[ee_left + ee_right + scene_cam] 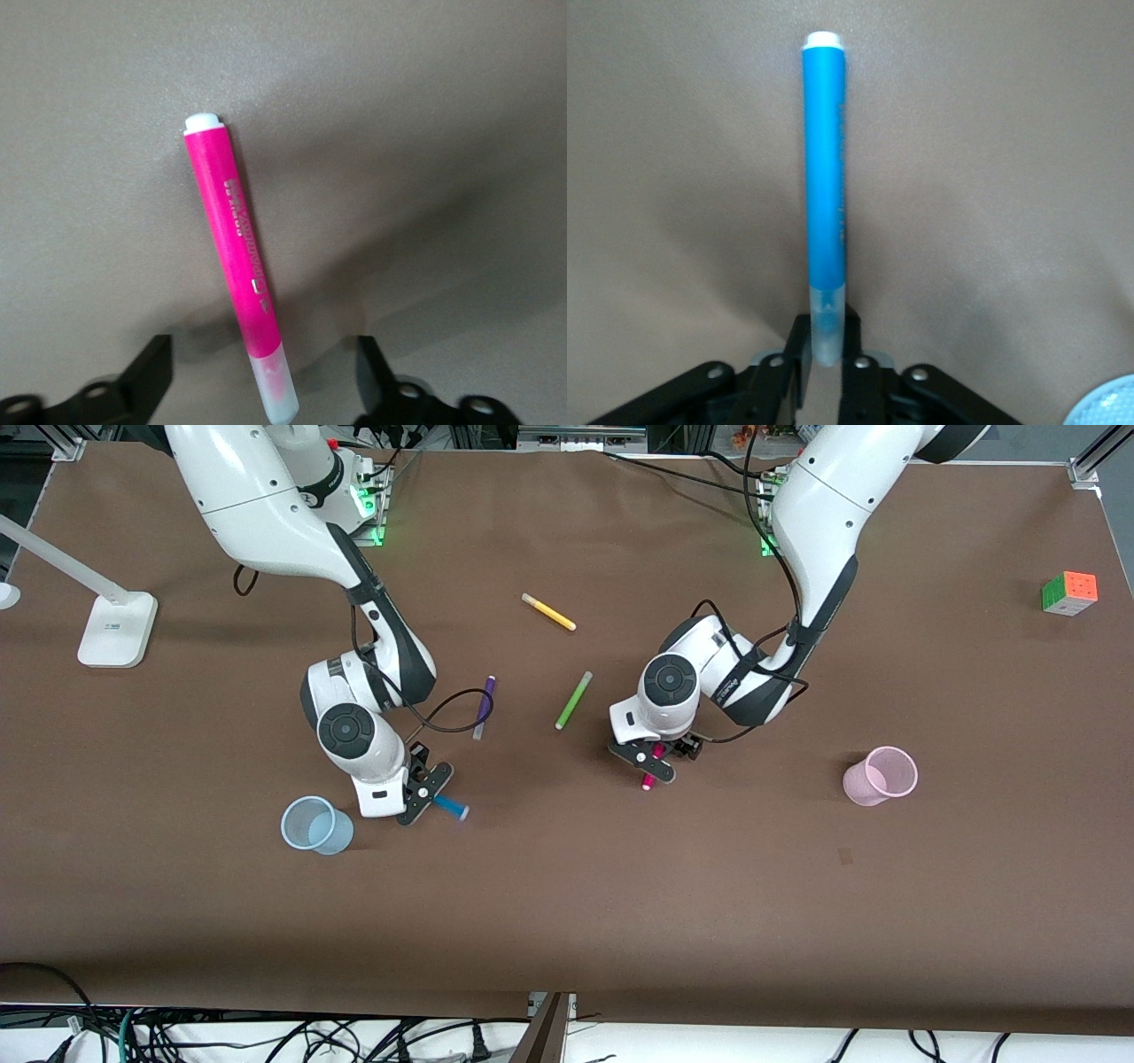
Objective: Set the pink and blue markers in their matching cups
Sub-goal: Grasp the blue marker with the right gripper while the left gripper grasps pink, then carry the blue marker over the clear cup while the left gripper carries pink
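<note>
Pink marker (653,766) lies on the brown table (567,868) under the left gripper (646,761), seen from the front with its tip poking out toward the camera, while the blue marker (450,807) juts from the right gripper (423,791) just beside the pale blue cup (316,825). The pale pink cup (880,776) stands well apart, toward the left arm's end of the table. A purple pen (484,707), a green pen (573,701) and a yellow pen (548,612) lie farther from the camera, and a colour cube (1069,592) sits near the table's edge. In the left wrist view the slim, glossy pink marker (236,266) rests on the matte surface between the spread black fingers (142,376) of the left gripper (261,390), which stand clear of it on either side, gripping nothing. In the right wrist view the right gripper (825,363) has its fingers (796,359) pinched on the translucent pale cap of the smooth cylindrical blue marker (826,195), and the rim of the pale blue cup (1107,407) shows at the corner.
</note>
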Available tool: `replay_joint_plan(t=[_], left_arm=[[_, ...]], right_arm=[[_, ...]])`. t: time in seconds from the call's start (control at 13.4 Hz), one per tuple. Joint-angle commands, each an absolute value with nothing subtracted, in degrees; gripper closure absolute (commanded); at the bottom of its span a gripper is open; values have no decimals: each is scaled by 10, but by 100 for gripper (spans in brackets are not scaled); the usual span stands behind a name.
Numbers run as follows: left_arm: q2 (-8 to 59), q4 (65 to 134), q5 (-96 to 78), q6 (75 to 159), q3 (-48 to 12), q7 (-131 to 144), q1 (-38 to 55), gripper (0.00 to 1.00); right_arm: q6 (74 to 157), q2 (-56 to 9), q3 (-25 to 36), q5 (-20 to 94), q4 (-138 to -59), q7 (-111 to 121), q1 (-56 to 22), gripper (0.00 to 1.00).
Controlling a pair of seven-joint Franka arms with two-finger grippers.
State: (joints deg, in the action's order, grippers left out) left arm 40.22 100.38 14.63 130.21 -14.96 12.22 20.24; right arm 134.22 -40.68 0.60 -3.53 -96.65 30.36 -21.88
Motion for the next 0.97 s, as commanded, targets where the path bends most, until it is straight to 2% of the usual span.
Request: replay_joint_plan(t=[0.0, 0.07, 0.15, 0.22, 0.45, 0.74, 0.89], left_arm=[[390, 1016, 158, 1304, -149, 133, 202, 77], [389, 1016, 158, 1304, -149, 134, 202, 85], [389, 1016, 158, 1304, -149, 134, 202, 97], [388, 1016, 158, 1303, -149, 133, 202, 100], [381, 1012, 158, 1281, -149, 127, 201, 100], [340, 992, 167, 1182, -144, 101, 196, 100], [335, 938, 167, 1065, -142, 50, 179, 100]], right_arm=[[1342, -387, 2, -40, -973, 311, -220, 100], [1325, -375, 3, -40, -969, 322, -218, 100], [1291, -367, 4, -40, -950, 335, -216, 100], [1244, -366, 7, -41, -922, 355, -215, 100], [1103, -363, 24, -53, -831, 416, -214, 100], [998, -363, 56, -171, -766, 504, -213, 100], [980, -363, 71, -226, -749, 555, -214, 100]])
